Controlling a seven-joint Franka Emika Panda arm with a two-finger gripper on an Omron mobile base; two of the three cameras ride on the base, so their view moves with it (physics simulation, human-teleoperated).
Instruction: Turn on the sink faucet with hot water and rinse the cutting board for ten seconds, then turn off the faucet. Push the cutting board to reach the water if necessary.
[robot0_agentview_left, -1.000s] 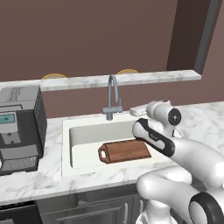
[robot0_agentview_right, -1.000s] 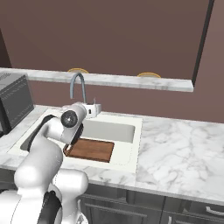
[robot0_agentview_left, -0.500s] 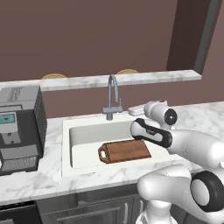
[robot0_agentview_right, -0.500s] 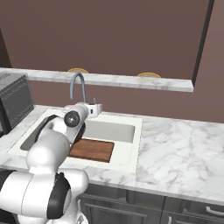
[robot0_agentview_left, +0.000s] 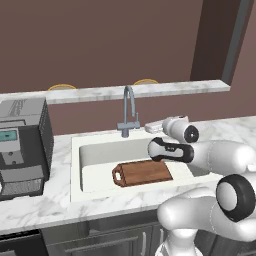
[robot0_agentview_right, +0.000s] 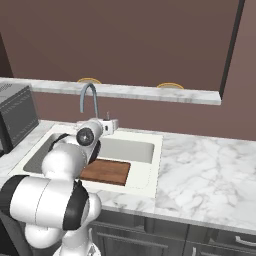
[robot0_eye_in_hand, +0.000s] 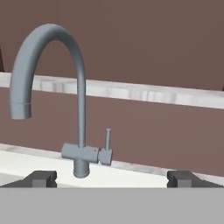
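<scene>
Both base views overlook the sink (robot0_agentview_left: 95, 150); the hand view faces its faucet (robot0_eye_in_hand: 65, 96), seemingly close.

The sink faucet (robot0_eye_in_hand: 80, 94) is plain grey metal. The cutting board (robot0_agentview_left: 145, 172) is reddish-brown wood. The sink (robot0_agentview_left: 100, 151) is off-white, set in a white, grey-veined marble tabletop (robot0_agentview_right: 205, 172). At nine o'clock stands a black-and-grey coffee machine (robot0_agentview_left: 21, 145).

A dark grey coffee machine (robot0_agentview_left: 21, 145) with a small blue display stands on the white marble surface (robot0_agentview_left: 45, 207). A raised marble ledge (robot0_agentview_right: 150, 93) runs along the brown back wall (robot0_agentview_left: 100, 40), with two tan rounded objects (robot0_agentview_right: 170, 86) behind it. Dark cabinet fronts (robot0_agentview_right: 150, 240) sit below.
</scene>
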